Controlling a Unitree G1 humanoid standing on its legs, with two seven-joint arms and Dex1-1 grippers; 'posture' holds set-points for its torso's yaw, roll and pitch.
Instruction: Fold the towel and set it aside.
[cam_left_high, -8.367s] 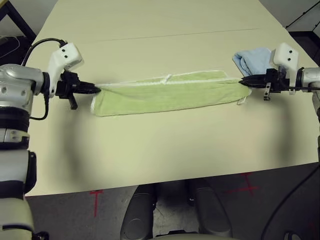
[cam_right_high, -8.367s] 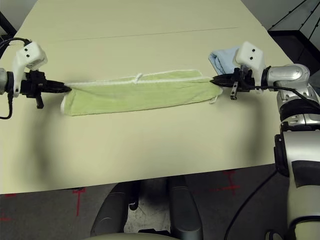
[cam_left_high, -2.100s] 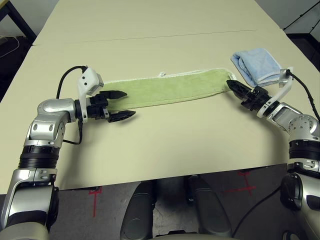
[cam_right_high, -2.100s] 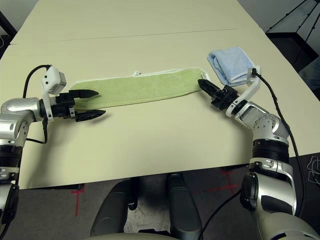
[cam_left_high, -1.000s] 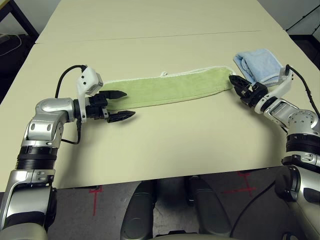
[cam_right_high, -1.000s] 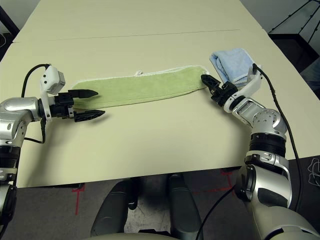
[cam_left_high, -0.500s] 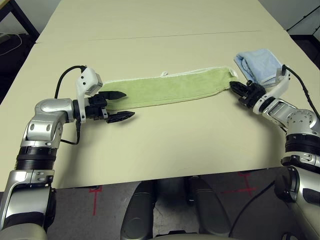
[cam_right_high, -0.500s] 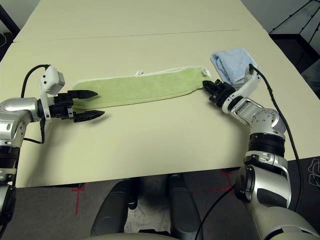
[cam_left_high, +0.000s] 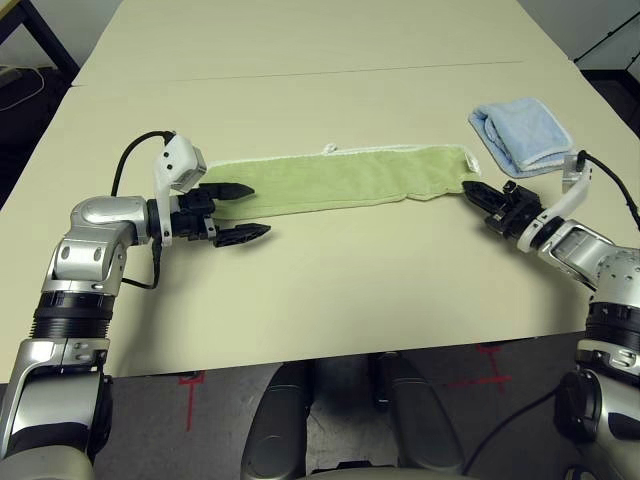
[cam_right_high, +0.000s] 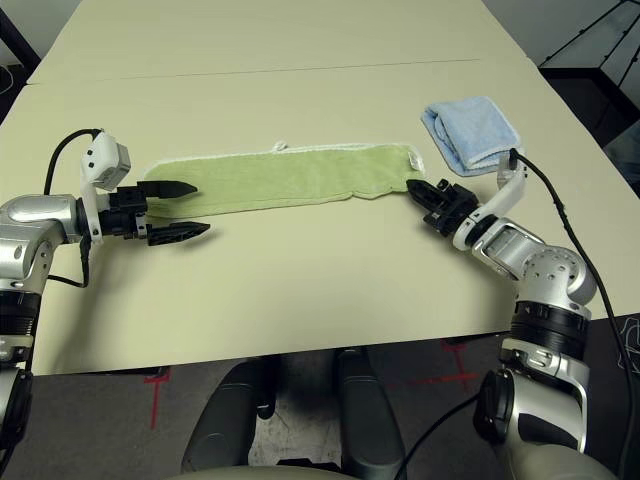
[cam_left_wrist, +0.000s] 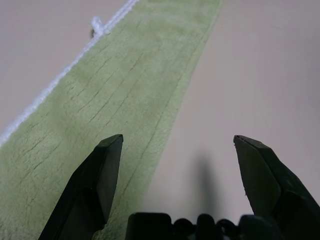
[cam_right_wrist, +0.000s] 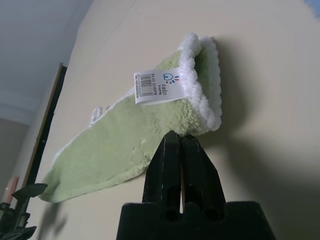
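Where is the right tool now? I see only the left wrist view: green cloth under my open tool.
Observer: The right tool is shut on the corner of the green towel at its opposite end.
Operator: Does anything lie near that end?
Observer: Yes, a folded light blue towel lies on the table, farther from the robot and apart from the green one.
Operator: Which end has the label?
Observer: That same end: a white tag with a barcode sits there.

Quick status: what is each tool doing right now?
Left tool: open, holding nothing, at one end of the towel.
Right tool: shut on the towel's other end.
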